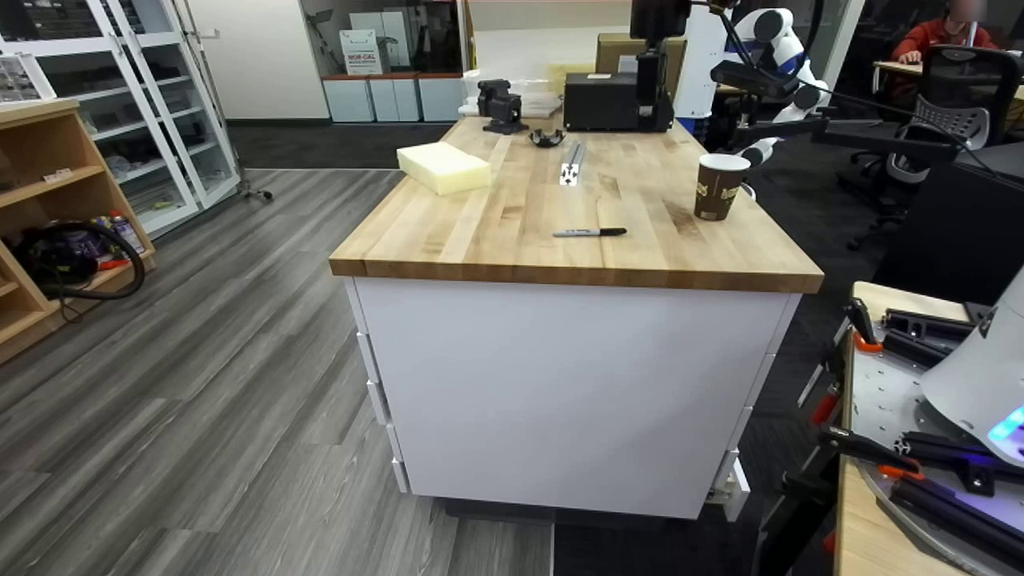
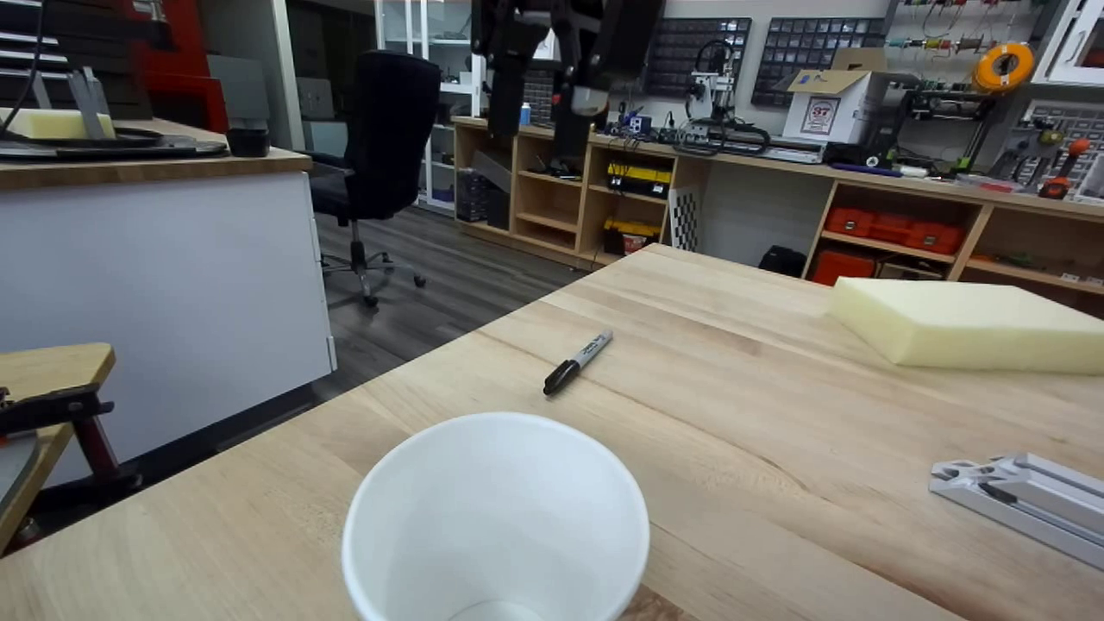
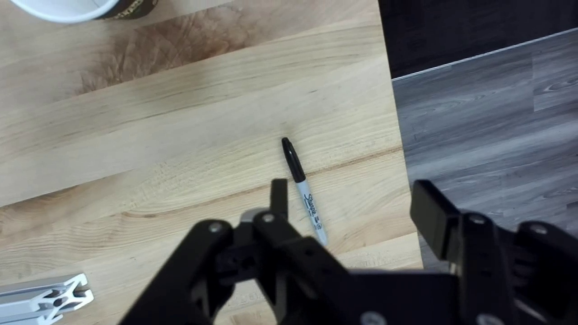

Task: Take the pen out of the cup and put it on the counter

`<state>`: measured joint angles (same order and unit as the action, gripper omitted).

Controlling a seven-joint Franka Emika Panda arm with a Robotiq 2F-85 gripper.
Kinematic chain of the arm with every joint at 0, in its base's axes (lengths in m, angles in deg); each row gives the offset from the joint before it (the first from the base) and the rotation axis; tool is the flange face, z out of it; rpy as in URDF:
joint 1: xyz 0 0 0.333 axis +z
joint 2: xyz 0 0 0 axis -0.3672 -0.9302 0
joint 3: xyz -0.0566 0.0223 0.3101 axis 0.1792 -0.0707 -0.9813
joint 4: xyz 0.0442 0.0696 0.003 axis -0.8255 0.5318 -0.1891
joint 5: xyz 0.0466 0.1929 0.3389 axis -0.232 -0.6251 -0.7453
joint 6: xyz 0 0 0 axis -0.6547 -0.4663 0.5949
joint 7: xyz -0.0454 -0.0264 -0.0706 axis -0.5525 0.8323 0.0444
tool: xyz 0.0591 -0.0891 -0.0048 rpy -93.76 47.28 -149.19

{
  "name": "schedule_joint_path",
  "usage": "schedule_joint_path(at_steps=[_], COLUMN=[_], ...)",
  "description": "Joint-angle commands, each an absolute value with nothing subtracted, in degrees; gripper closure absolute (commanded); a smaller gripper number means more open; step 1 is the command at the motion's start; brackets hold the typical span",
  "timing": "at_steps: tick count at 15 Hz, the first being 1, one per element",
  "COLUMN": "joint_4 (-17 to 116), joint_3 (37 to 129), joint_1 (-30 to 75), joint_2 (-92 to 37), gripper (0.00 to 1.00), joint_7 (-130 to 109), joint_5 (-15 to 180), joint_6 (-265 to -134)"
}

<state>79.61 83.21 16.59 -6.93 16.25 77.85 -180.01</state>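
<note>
Below my fingers (image 3: pixel 431 221), in the wrist view, the pen (image 3: pixel 307 192) lies flat on the wooden surface (image 3: pixel 203 153). My fingers are spread wide, pinching nothing. The pen shows through the gap, closer to the fingertip at picture left, its long axis roughly square to the line along which I would close, tilted a little. Its dark cap end faces the corner where the cup (image 3: pixel 90 13) stands, cut off by the frame.

In an exterior view my fingers (image 2: pixel 507 99) hang above the surface, well apart from the pen (image 2: pixel 578 362). What I see of the cup's white inside holds no pen.

In an exterior view the pen (image 1: pixel 590 232) lies near the surface's front edge, touching neither the cup (image 1: pixel 717 192) nor the foam block (image 1: pixel 444 170). I cannot make out my fingers there for certain.

With the pen out of the cup and on the surface, I judge the task done. The coming move, I think, is a straight lift away; to grip again, I would first shift sideways to centre the barrel.
</note>
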Motion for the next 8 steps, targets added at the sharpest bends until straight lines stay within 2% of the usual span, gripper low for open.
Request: schedule_joint_path(at_steps=[1,2,8], joint_4=[79.54,79.57,79.60], joint_3=[83.60,83.60,83.59], joint_1=[17.00,17.00,17.00], joint_2=[-6.94,-6.94,-6.93], gripper=[0.23,0.19,0.19], joint_7=[16.21,16.21,16.21], joint_5=[77.90,77.91,77.92], joint_6=[-179.86,-179.88,-179.93])
